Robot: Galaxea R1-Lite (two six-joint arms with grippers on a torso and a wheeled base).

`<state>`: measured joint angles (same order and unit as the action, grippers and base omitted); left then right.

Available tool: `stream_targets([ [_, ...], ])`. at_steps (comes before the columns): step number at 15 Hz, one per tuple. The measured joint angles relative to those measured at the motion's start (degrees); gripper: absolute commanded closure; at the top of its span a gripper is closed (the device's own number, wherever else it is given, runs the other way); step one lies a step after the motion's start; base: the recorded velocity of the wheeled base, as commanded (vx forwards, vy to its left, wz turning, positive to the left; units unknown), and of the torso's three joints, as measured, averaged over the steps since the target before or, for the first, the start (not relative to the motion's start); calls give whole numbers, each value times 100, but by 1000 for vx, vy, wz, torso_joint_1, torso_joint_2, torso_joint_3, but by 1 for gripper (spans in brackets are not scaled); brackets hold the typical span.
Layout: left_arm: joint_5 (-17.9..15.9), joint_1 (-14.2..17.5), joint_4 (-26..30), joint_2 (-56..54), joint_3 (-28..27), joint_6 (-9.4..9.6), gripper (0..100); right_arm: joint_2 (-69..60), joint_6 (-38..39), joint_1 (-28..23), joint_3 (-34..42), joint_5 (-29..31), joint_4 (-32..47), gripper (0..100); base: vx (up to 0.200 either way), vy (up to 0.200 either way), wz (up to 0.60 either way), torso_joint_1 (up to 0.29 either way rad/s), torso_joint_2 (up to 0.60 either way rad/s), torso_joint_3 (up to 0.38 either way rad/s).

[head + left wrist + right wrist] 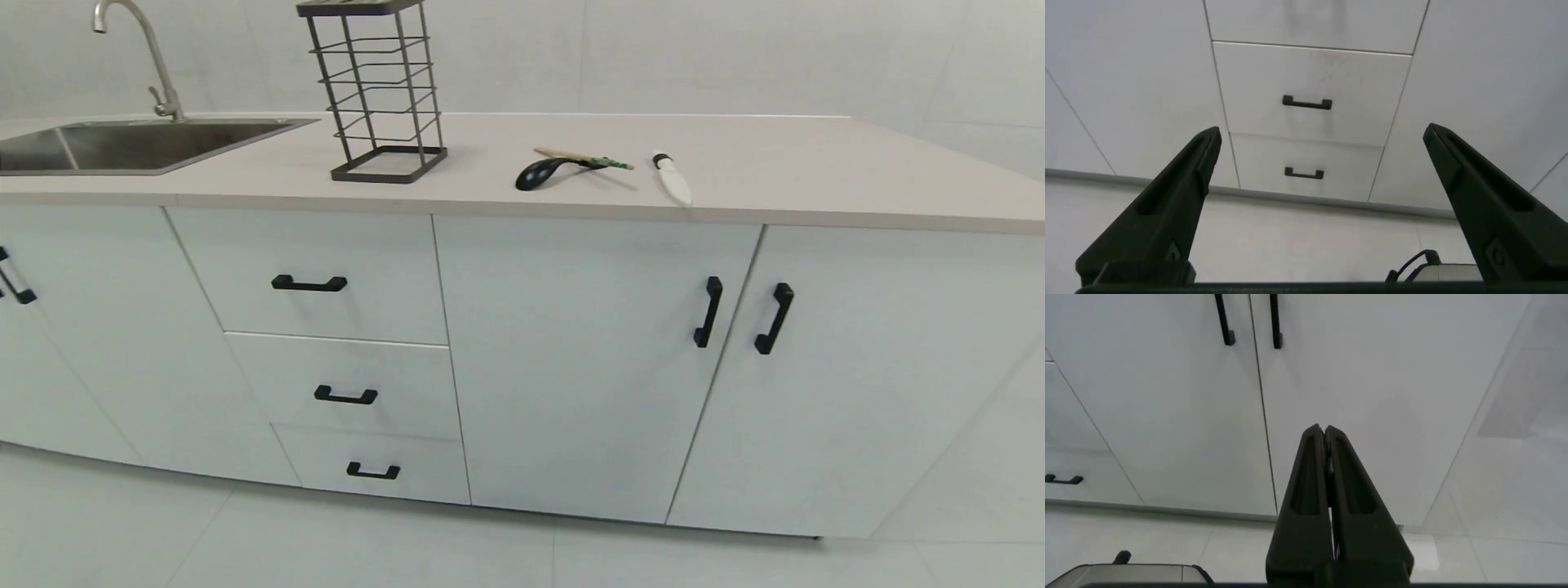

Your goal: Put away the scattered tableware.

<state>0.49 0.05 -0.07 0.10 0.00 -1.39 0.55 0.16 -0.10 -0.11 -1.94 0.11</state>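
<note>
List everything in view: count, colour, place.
spoon: 1, black, countertop, right of the rack
chopsticks: count unclear, wood with green tips, across the spoon's handle
knife: 1, white, countertop's front edge, right of spoon
wire rack: 1, black, countertop, beside sink
sink: 1, steel, countertop's left end
tap: 1, silver, behind sink
countertop: 1, beige, over cabinets
drawers: 3, white, below rack
cabinet doors: 2, white, right of drawers
left gripper: 1, black, fingers open, facing drawers
right gripper: 1, black, fingers shut, facing cabinet doors
</note>
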Motion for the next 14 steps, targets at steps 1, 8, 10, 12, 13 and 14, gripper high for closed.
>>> stream_targets([
  [1, 2, 5, -2, 0, 0, 0, 0, 2, 0, 0, 1, -2, 11, 100, 0, 0, 600, 2, -2, 2],
  [8, 35, 6, -4, 0, 0, -68, 0, 5, 2, 0, 1, -5, 7, 100, 0, 114, 0, -1, 2, 2],
  [10, 46, 2, -9, 0, 0, -72, 0, 7, 2, 0, 1, -6, 5, 100, 0, 200, 0, 0, 7, 7],
  [12, 41, 2, -11, 1, 0, -74, 0, 7, 2, 0, 1, -5, 5, 100, 0, 0, 0, 0, 0, 0],
  [13, 46, -2, -9, 0, 0, -74, 0, 7, 2, 0, 1, -9, 0, 100, 0, 0, 0, 0, 0, 0],
  [14, 44, 0, -4, 0, 0, -72, 0, 7, 2, 0, 1, -9, -1, 100, 0, 0, 0, 0, 0, 0],
])
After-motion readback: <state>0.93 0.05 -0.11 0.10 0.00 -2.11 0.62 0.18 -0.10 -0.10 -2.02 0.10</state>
